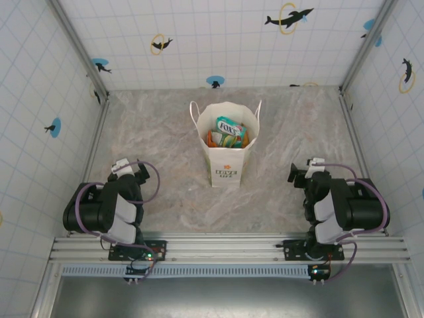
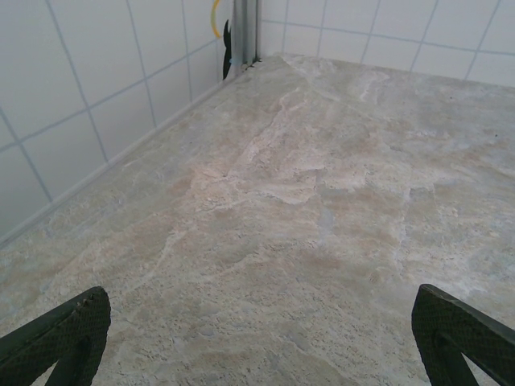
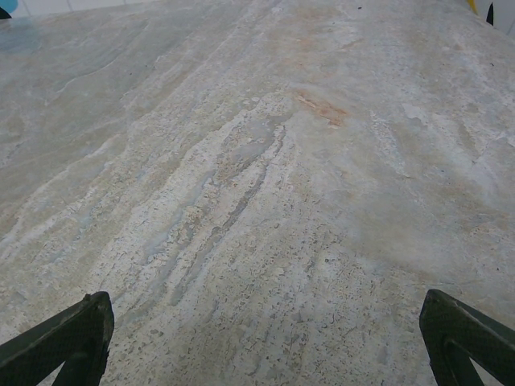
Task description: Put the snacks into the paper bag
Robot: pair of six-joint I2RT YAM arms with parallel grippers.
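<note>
The white paper bag (image 1: 226,165) stands upright in the middle of the table, its logo facing the arms. Inside its open top lie the snacks (image 1: 230,132): a green-and-white packet on top, orange ones beneath. My left gripper (image 1: 130,169) rests folded back near the table's front left, well left of the bag. In the left wrist view its gripper (image 2: 265,338) is open over bare tabletop, fingers (image 2: 64,334) at the frame's corners. My right gripper (image 1: 299,173) rests at the front right. Its wrist view shows the gripper (image 3: 265,342) open, nothing between the fingers (image 3: 463,334).
Tiled walls (image 1: 40,99) with dolphin stickers enclose the marbled table (image 1: 165,126) on three sides. A metal rail (image 1: 225,246) runs along the near edge under both arm bases. Bare tabletop surrounds the bag on all sides.
</note>
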